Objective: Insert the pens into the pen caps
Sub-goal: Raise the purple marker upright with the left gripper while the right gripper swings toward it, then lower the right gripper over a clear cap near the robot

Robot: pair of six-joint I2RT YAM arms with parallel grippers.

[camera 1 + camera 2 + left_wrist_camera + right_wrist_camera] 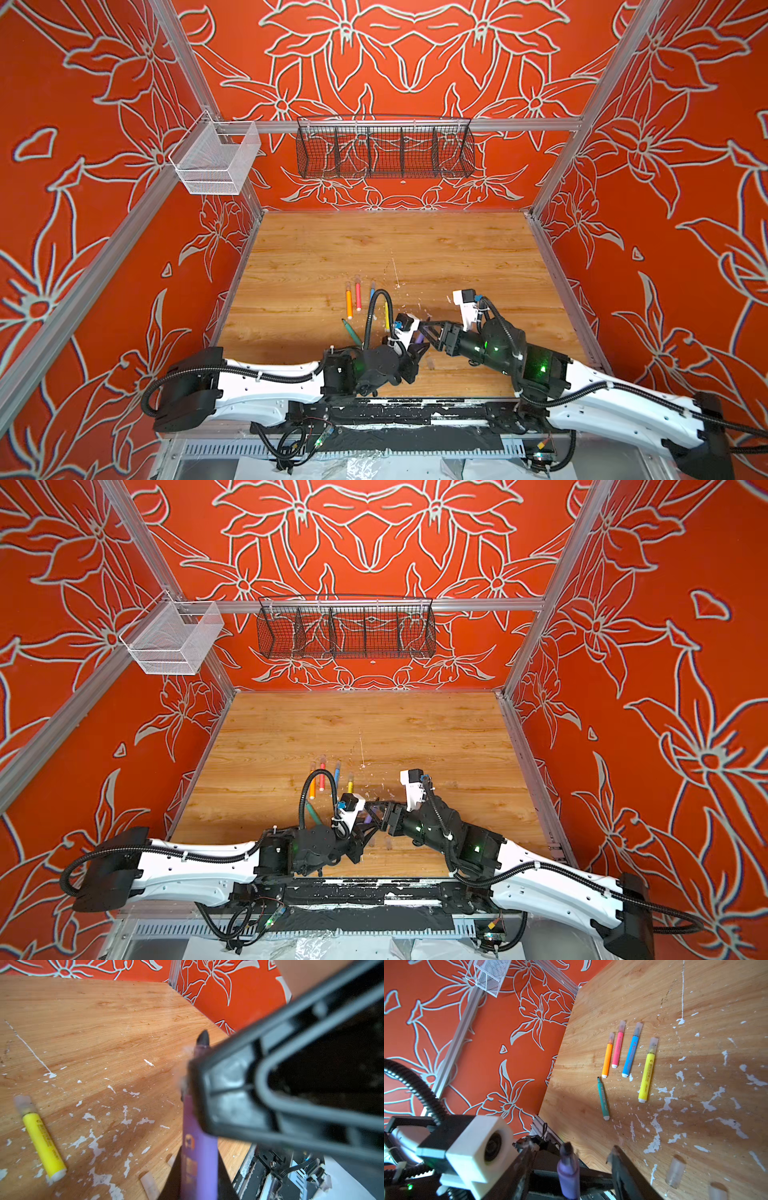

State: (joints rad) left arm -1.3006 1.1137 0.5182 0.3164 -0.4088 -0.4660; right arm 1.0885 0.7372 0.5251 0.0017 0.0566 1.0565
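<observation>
My left gripper [197, 1190] is shut on the purple pen [198, 1147], whose dark bare tip [566, 1149] points up between the fingers of my right gripper [571, 1155]. The right gripper is open, with one finger [619, 1161] on each side of the tip, apart from it. In both top views the two grippers meet near the table's front middle, around the purple pen [419, 338] [368, 818]. The orange pen [607, 1059], pink pen [617, 1049], blue pen [630, 1053] and yellow pen [646, 1076] lie capped in a row. The green pen [603, 1099] lies uncapped. Two loose pen caps [675, 1172] [717, 1191] lie nearby.
White paint-like flecks [668, 1099] cover the wooden table [457, 249] around the pens. A black wire basket [384, 149] hangs on the rear frame and a white mesh basket [216, 160] on the left side frame. Metal rails edge the table on both sides.
</observation>
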